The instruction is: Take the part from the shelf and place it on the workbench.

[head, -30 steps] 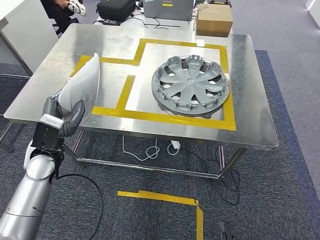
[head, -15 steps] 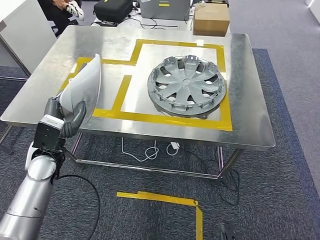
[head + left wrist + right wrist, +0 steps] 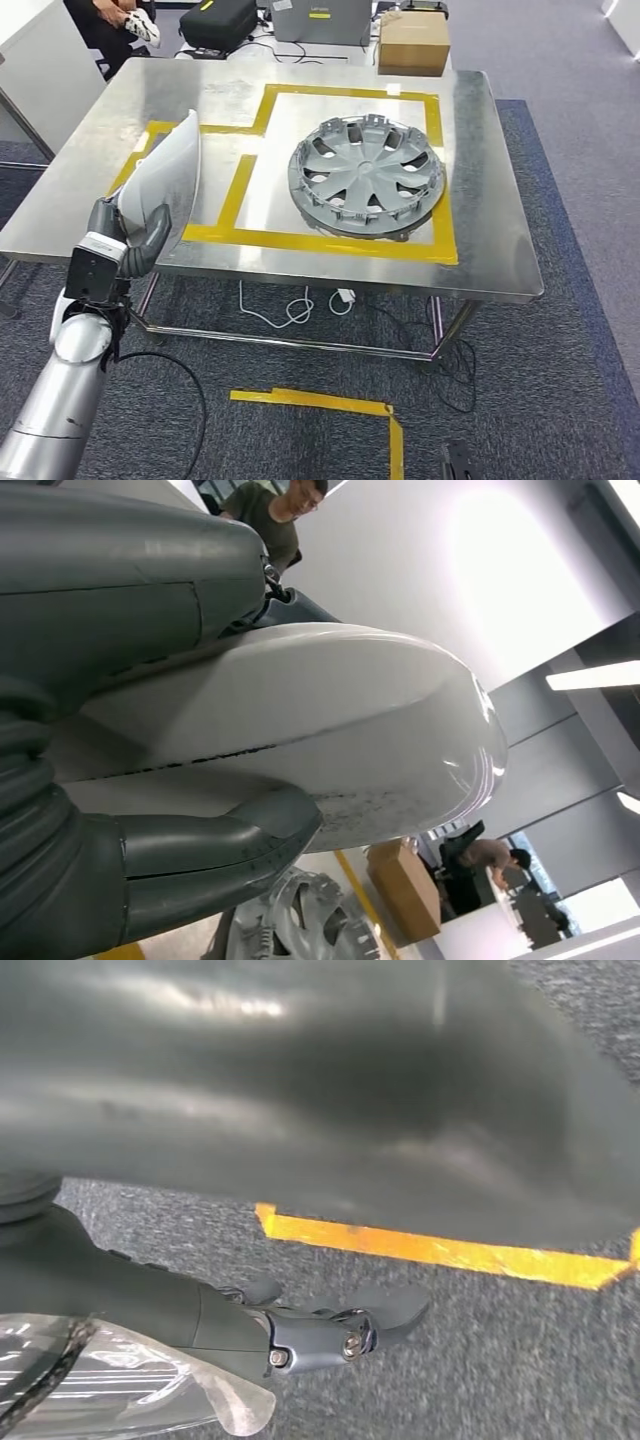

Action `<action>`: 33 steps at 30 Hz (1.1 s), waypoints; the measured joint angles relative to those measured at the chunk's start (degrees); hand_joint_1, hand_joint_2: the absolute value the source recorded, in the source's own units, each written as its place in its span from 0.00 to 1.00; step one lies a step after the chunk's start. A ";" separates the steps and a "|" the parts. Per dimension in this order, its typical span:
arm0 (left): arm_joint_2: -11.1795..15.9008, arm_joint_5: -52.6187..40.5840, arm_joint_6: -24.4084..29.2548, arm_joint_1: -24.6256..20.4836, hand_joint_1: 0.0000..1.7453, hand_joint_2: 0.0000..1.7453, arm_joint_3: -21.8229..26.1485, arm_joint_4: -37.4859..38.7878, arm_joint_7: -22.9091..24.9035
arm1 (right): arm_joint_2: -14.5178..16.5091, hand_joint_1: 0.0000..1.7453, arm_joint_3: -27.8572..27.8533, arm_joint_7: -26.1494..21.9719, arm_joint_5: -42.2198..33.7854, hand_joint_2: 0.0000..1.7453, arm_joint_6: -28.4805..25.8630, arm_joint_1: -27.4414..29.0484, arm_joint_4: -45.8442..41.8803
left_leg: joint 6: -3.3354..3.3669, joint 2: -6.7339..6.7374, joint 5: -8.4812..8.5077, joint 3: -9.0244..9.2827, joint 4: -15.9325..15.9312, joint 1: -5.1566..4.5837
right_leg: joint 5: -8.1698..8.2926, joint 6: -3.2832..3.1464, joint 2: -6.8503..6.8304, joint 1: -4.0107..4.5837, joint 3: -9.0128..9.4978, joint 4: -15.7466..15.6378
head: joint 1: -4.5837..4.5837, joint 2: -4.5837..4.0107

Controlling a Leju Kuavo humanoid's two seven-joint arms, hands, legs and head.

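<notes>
Your left hand [image 3: 124, 240] grips the glossy white curved plastic shell [image 3: 162, 175] by its lower edge, thumb underneath, just short of the steel workbench [image 3: 498, 250]; judge it light, rigid, slippery.

No text could be read. The grey case [image 3: 321, 18] behind the workbench [image 3: 498, 230] bore a small yellow label, its lettering too small to make out.
</notes>
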 joint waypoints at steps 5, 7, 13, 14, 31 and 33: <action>-0.02 0.24 -0.12 -0.15 1.00 1.00 0.04 -0.01 0.00 | 0.02 0.00 0.00 0.01 0.02 0.00 -0.05 -0.16 0.00 | 1.48 0.05 -0.40 2.12 -4.43 -0.05 | -3.19 1.90 -0.08 0.08 -3.21 5.60 | 0.16 0.01; -0.10 0.44 -0.19 -0.06 1.00 1.00 0.05 0.01 0.00 | 0.03 0.00 0.01 0.00 0.02 0.00 -0.05 -0.07 0.01 | 2.02 0.07 -0.45 2.38 -4.76 0.08 | -6.58 2.57 -0.14 -0.07 -7.65 13.96 | 0.25 0.00; -0.15 0.55 -0.24 0.09 1.00 1.00 0.07 0.01 0.00 | 0.01 0.00 0.02 0.01 0.02 0.00 -0.05 -0.05 0.02 | 1.10 -0.08 -1.35 2.83 -4.16 -0.08 | 0.94 2.42 -0.39 -0.07 -2.57 1.89 | 0.22 0.00; -0.15 0.57 -0.24 0.07 1.00 1.00 0.08 0.01 0.00 | 0.02 0.00 0.02 0.01 0.02 0.00 -0.05 -0.05 0.02 | 0.83 -0.10 -1.43 2.75 -4.03 -0.19 | 1.00 2.18 -0.39 -0.01 -1.83 0.56 | 0.19 0.01; -0.16 0.75 -0.24 -0.02 1.00 1.00 0.15 0.02 0.00 | 0.06 0.00 0.02 0.00 0.08 0.00 -0.02 0.05 0.02 | 1.13 -0.09 -0.80 1.86 -4.20 -0.62 | -0.89 1.39 -0.15 0.11 1.10 -0.19 | -0.12 0.02; -0.15 0.80 -0.25 -0.06 1.00 1.00 0.17 0.02 0.00 | 0.05 0.00 0.02 -0.01 0.09 0.00 -0.02 0.06 0.01 | 1.61 -0.18 -0.90 2.52 -4.63 -0.35 | -1.12 2.09 -0.27 0.06 0.85 0.57 | -0.08 0.01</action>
